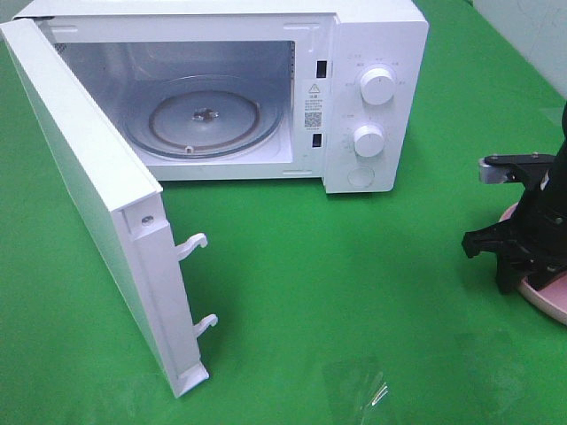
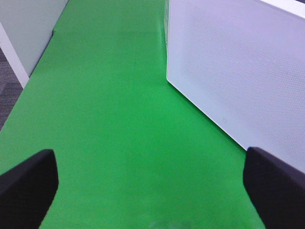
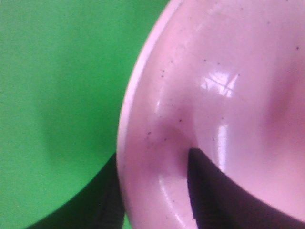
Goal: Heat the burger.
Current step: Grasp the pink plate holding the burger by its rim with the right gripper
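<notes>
Step in hand, I judge: pick-up of the plate. Nothing is in the microwave yet.

Nearest: the right claw [image 3: 152,160]. Its fingers [image 3: 214,191] straddle the rim of the pink plate [image 3: 143,86], one inside the dish, one outside and under it. Whether they already pinch the rim, cannot tell.

The burger shows in no view. Probably on the plate's middle, hidden by the right arm in the high view; unconfirmed.

The left claw [image 2: 152,191] is spread wide and empty over bare tabletop [image 2: 119,119], beside a white dotted panel [image 2: 238,71].

Farther back: door [image 1: 80,150] wide open, microwave [image 1: 372,53] cavity exposed, glass turntable [image 1: 204,115] bare.

Next move calls for a firm bite on the rim, a level lift so the load cannot slide, then a carry past the door's edge onto the turntable.

Views: the right wrist and the high view show the fingers at the rim. The high view alone shows the open microwave and the route. The left wrist alone shows the idle claw.
</notes>
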{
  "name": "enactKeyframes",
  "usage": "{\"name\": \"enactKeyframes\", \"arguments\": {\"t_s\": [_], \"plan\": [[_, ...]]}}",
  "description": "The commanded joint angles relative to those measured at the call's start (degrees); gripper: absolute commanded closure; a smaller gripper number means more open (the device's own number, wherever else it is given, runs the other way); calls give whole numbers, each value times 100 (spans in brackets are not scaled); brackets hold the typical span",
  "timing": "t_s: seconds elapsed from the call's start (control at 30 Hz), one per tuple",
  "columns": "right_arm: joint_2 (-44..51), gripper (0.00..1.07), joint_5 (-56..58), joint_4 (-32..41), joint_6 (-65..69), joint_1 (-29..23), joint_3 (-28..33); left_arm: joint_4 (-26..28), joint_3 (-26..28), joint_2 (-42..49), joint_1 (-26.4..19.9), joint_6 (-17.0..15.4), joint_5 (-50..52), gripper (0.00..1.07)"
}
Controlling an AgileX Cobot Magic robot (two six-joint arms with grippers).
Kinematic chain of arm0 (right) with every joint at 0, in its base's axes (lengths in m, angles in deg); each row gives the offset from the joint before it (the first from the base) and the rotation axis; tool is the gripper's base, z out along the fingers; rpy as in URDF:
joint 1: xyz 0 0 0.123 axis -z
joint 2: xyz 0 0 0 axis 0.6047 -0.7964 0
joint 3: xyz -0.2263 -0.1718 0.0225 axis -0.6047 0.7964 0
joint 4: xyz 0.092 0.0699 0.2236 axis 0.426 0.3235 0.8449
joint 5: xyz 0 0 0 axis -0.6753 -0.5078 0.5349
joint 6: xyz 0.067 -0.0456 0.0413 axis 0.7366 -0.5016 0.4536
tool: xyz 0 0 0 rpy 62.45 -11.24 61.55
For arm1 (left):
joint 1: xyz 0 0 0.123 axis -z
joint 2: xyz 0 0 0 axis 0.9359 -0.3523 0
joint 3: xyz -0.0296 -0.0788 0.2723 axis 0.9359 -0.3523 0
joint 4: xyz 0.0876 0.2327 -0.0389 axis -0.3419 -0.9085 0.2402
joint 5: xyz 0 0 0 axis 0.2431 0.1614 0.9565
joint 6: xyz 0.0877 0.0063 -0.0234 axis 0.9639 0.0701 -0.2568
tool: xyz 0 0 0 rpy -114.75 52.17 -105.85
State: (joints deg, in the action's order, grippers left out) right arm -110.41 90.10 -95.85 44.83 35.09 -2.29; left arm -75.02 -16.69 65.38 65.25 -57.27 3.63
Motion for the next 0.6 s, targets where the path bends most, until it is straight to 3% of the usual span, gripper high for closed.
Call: {"name": "enactKeyframes", "arguments": {"t_s": [0.03, 0.37, 0.6], "plan": [[-23, 86, 138, -57, 80, 0, -17, 23, 0, 103, 11, -17, 34, 7], [-23, 107, 212, -46, 201, 0, -17, 23, 0, 103, 11, -17, 34, 7], [-23, 107, 212, 17, 212, 0, -17, 23, 0, 103, 11, -17, 34, 7]]}}
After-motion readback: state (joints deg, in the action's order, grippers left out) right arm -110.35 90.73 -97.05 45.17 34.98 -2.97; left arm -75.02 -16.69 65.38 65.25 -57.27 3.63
